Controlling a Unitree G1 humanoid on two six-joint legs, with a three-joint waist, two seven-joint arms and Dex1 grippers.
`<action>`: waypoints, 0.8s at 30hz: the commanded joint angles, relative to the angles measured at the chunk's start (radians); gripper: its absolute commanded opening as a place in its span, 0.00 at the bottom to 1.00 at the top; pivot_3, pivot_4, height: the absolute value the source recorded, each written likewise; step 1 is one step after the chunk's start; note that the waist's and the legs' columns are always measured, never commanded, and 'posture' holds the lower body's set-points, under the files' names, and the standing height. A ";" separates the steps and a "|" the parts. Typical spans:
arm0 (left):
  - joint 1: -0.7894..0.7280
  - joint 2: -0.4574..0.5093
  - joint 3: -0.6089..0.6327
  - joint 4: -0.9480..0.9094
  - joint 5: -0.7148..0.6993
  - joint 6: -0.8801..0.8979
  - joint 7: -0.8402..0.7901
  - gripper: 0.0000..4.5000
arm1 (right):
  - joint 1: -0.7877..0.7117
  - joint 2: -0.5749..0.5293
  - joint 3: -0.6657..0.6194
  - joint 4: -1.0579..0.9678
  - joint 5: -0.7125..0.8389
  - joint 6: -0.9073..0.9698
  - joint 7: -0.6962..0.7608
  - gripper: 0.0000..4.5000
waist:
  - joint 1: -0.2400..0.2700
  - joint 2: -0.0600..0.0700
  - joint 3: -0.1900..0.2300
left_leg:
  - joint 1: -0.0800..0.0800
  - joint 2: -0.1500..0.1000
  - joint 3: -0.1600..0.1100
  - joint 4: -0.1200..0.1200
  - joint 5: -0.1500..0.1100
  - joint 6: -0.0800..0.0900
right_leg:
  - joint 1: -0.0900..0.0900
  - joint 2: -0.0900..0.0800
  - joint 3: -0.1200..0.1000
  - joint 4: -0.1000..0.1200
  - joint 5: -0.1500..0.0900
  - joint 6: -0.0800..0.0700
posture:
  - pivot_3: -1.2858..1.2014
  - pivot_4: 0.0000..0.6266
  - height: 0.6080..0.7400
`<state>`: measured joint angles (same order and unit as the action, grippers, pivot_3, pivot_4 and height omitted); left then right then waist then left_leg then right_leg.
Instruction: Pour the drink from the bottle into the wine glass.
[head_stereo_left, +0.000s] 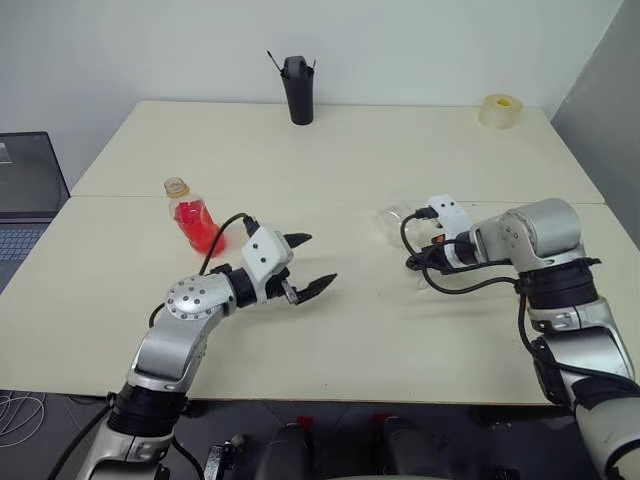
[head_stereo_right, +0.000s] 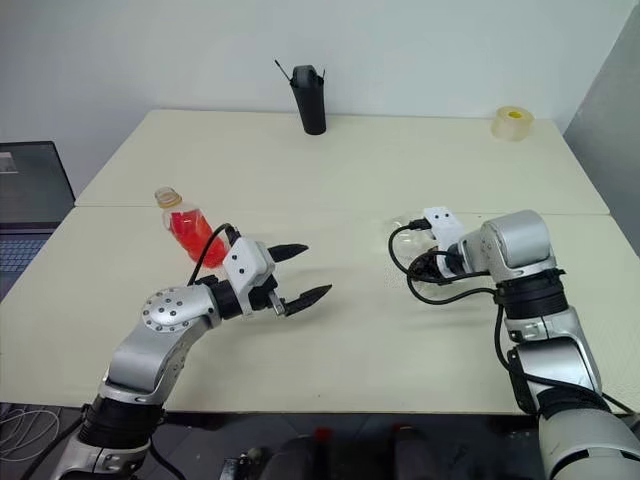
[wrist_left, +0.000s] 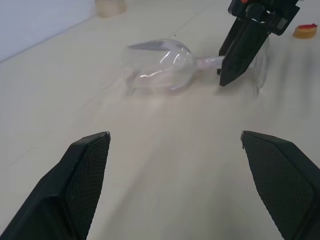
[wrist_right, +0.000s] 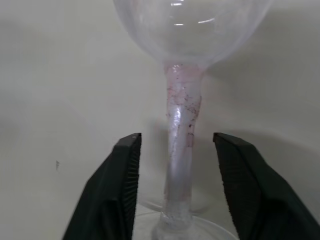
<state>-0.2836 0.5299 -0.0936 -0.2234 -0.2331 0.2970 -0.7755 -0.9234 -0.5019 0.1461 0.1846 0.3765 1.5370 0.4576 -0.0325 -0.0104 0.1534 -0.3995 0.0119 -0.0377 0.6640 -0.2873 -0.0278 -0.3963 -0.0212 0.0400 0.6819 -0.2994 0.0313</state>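
On the left of the desk (head_stereo_left: 330, 160) we have the squat clear bottle (head_stereo_left: 192, 218), red drink (head_stereo_left: 196, 228) inside, standing upright. Our left pincer (head_stereo_left: 312, 264) hangs spread wide just right of it. Over right, the wine glass (wrist_left: 165, 65) lies on its side; our right pincer (wrist_right: 175, 175) straddles the thin, speckled stem, fingers apart. We'd close gently there and stand it up first.

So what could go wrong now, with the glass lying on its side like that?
The wine glass lies tipped over on the table, so it could roll away when nudged. The right gripper has its fingers either side of the thin stem without squeezing it; closing badly might push the glass or snap the stem. The bottle of red drink has no cap on and stands near the left arm, which could knock it and spill it.
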 joint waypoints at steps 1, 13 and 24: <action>0.000 0.003 0.009 -0.026 0.003 -0.016 0.004 1.00 | -0.056 -0.036 0.012 -0.004 0.005 -0.010 0.032 0.87 | 0.000 0.000 0.000 | 0.000 0.000 0.000 0.000 0.000 0.000 | 0.000 0.000 0.000 0.000 0.000 0.000 | 0.52 0.24 1.00; -0.027 -0.018 -0.008 0.011 0.010 -0.021 0.005 1.00 | -0.280 -0.119 0.271 0.160 0.025 0.029 0.227 1.00 | 0.000 0.000 0.000 | 0.000 0.000 0.000 0.000 0.000 0.000 | 0.000 0.000 -0.001 0.000 0.000 0.000 | 0.52 0.24 1.00; 0.006 -0.040 -0.016 -0.029 0.013 -0.018 0.031 1.00 | -0.429 -0.032 0.464 0.536 -0.081 -0.126 0.412 1.00 | 0.000 0.000 0.001 | -0.003 0.000 0.004 0.000 0.000 0.000 | -0.008 0.000 0.002 0.004 0.000 0.000 | 0.52 0.24 1.00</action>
<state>-0.2810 0.4896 -0.1191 -0.2069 -0.2199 0.2926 -0.7533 -1.3267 -0.5369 0.5940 0.7000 0.3156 1.4367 0.8458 -0.0327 -0.0104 0.1546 -0.4023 0.0123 -0.0333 0.6642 -0.2873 -0.0278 -0.4041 -0.0219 0.0416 0.6857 -0.2993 0.0312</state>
